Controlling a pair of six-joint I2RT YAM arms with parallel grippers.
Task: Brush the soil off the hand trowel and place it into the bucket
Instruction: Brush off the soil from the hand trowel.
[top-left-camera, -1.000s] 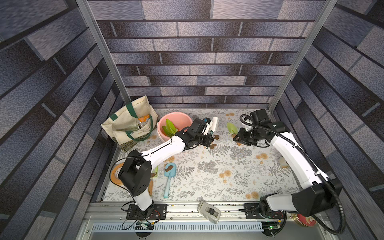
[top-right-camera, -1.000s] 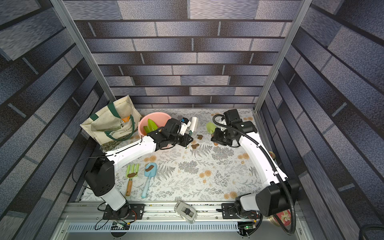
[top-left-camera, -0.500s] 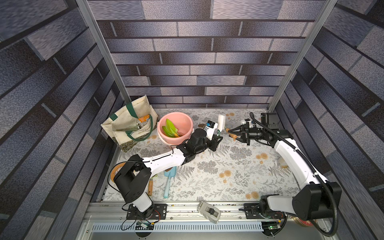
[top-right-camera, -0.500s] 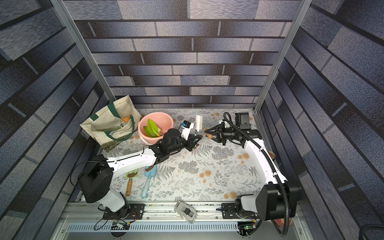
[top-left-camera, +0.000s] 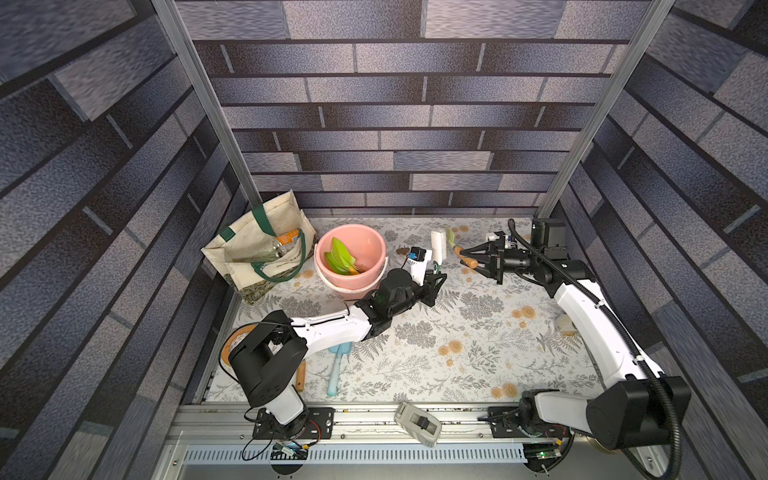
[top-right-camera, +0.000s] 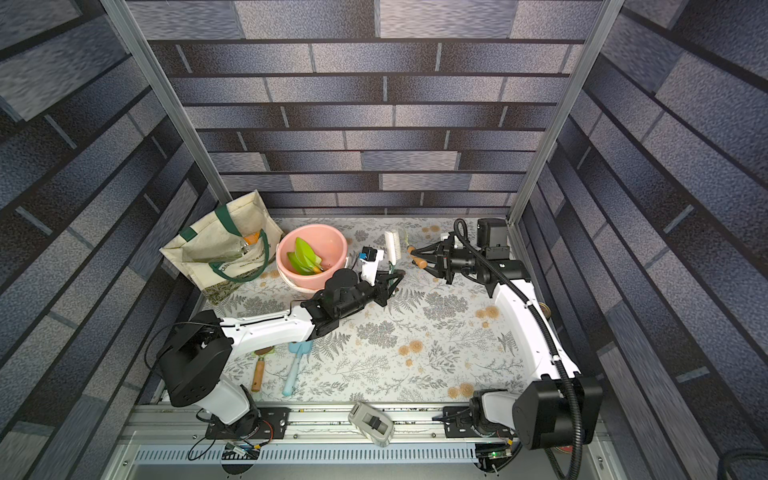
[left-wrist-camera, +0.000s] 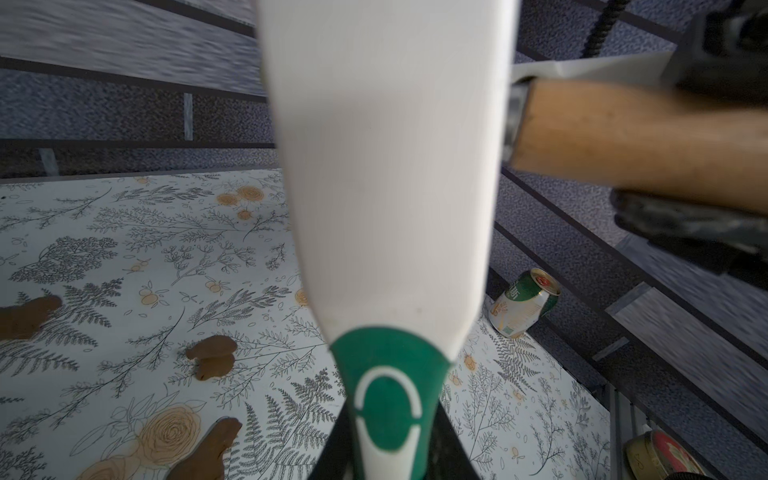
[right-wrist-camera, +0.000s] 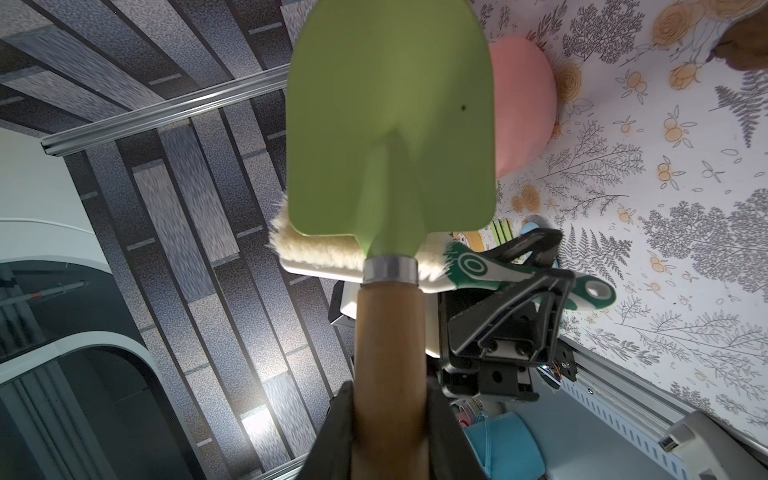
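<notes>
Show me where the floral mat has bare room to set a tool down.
Widest bare patch: the middle of the floral mat, bordered by the white left arm, white right arm and front aluminium rail. Crowded: the back strip from the salmon-pink plastic bucket to the right hand, with brown soil blobs; also around the light-blue trowel.

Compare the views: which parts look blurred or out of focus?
Left wrist view: the near brush and trowel look soft, the tablecloth print crisp. Right wrist view: the trowel's blade is slightly soft. Both top views: evenly sharp.
</notes>
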